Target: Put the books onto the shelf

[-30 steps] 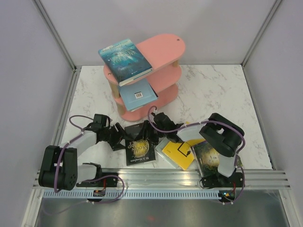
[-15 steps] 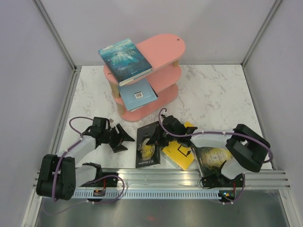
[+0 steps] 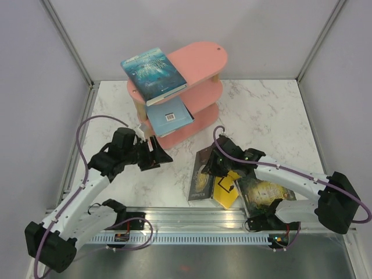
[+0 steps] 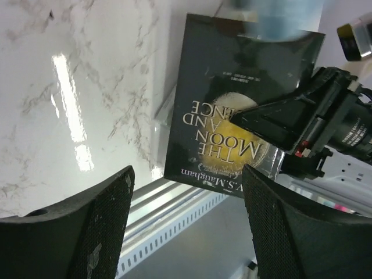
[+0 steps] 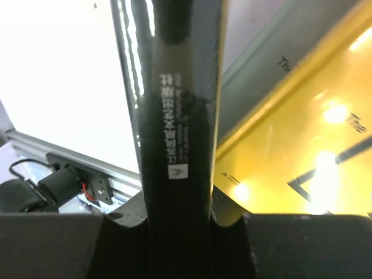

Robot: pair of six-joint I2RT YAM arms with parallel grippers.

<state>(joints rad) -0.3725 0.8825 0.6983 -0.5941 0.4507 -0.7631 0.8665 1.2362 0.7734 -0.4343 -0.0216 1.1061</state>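
- Holding the left gripper (image 3: 158,156) spread wide and empty, just near of the lowest board of the pink shelf (image 3: 200,58). Pointing it right, toward the dark book (image 3: 204,172), well apart from that book.
- Carrying two books on the shelf already. Keeping the teal book (image 3: 153,74) flat on the top board, overhanging its left end. Keeping the pale grey-blue book (image 3: 170,115) flat on the middle board.
- Pinching the dark book by its right edge in the right gripper (image 3: 218,165), jaws closed across the thin edge. Apparently tipping that side up off the marble table (image 3: 261,116), with the book's near end close to the rail (image 3: 192,216).
- Judging this paperback as light, thin and floppy, with a glossy cover likely to slip in a shallow pinch. Favouring a deeper hold, near the middle of the spine side, to limit sagging and twisting on the way to the shelf.
- Leaving the yellow book (image 3: 225,189) flat on the table, just right of the dark book and directly under the right gripper.
- Leaving the green-gold book (image 3: 264,192) flat at the far right, against the yellow book and partly hidden under the right arm. Probably needing one edge lifted before taking hold, given how thin and flat it is.
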